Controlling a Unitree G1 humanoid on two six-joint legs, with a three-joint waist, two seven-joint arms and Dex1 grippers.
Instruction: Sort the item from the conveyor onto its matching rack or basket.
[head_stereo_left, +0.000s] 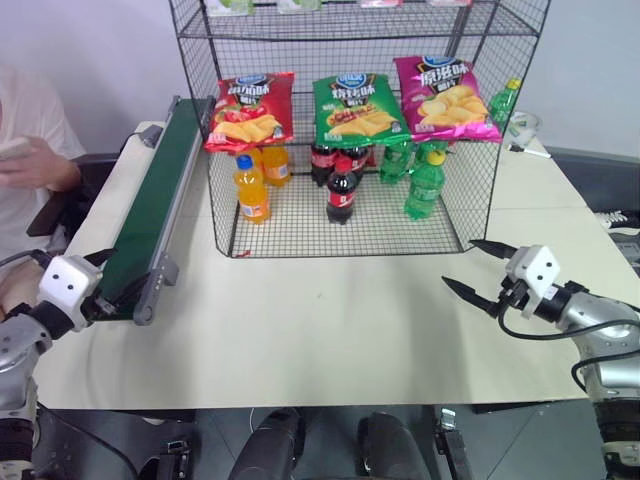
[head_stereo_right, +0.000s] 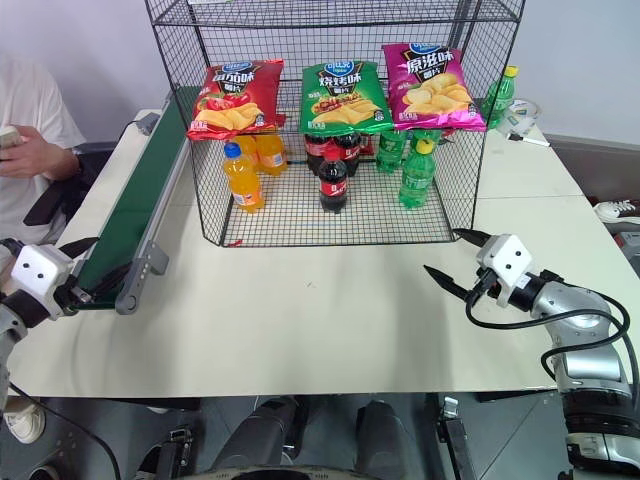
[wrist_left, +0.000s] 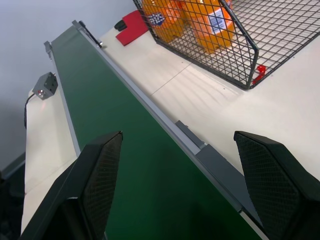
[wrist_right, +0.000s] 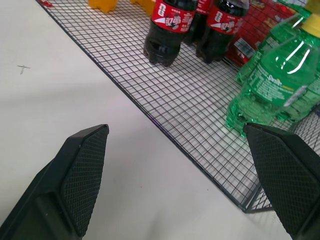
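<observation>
Nearest you, both claws hung low over the cream table (head_stereo_left: 330, 330): your left claw (wrist_left: 175, 185) was spread wide over the near end of the conveyor (head_stereo_left: 160, 190), gripping nothing, and your right claw (wrist_right: 185, 185) was spread and empty just before the rack (head_stereo_left: 350, 215). The red crisp bag (head_stereo_left: 250, 110) hung on the rack's front at its left end, beside a green bag (head_stereo_left: 355, 108) and a magenta bag (head_stereo_left: 445, 97). Orange bottles (head_stereo_left: 252, 186), cola bottles (head_stereo_left: 340, 188) and green bottles (head_stereo_left: 425, 183) stood on the mesh floor below. A person's hand (head_stereo_left: 38, 165) sat beyond the conveyor.
</observation>
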